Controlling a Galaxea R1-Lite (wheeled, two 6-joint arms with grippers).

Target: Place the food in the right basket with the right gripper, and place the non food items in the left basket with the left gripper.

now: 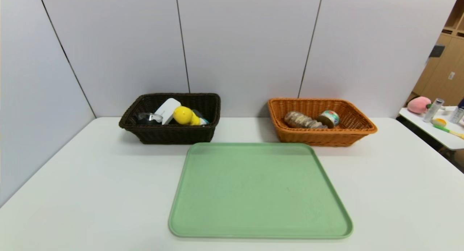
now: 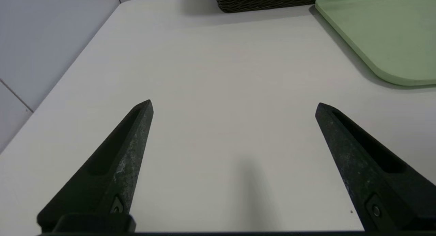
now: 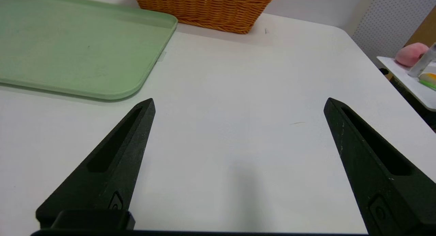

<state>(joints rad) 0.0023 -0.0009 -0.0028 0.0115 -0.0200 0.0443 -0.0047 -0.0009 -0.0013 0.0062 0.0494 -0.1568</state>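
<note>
Sorting judged complete: green tray point(image 1: 259, 193) bare, baskets filled at desk's far edge; left claw point(image 2: 233, 105) and right claw point(image 3: 238, 103) spread apart, empty; best kept parked.

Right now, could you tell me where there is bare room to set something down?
The green tray is bare, as is the table on both sides. The dark basket is crowded; the orange basket has some room.

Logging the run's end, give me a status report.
Left gripper and right gripper open, empty, over bare table. Bread roll and tin in orange basket; duck toy, white box, glass cup in dark basket. Green tray empty.
</note>
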